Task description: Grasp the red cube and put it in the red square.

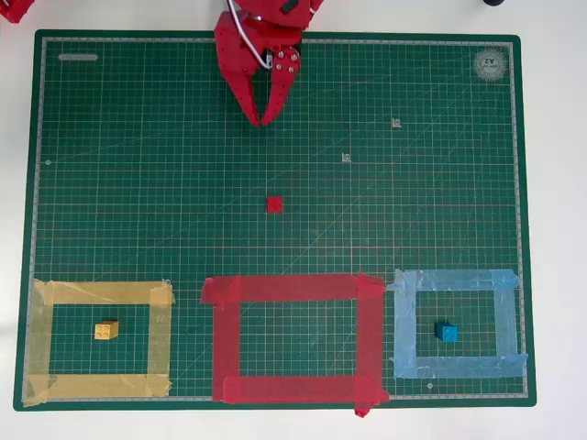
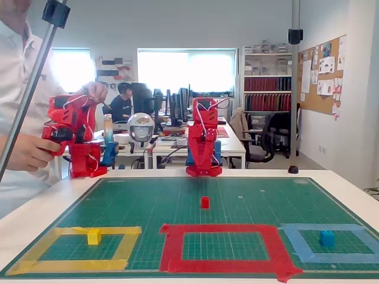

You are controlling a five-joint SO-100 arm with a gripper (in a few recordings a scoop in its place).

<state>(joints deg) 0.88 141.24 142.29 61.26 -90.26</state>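
In the overhead view my gripper (image 1: pixel 261 117) hangs at 12 o'clock on the green mat (image 1: pixel 138 183), its fingers pinched together at the tips, holding nothing. The red cube (image 1: pixel 274 204) sits apart at 6 o'clock from it, outside the red square (image 1: pixel 293 290).

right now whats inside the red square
Bare green mat shows inside the red square; the red cube sits outside it, toward the claw. Nothing covers the inside.
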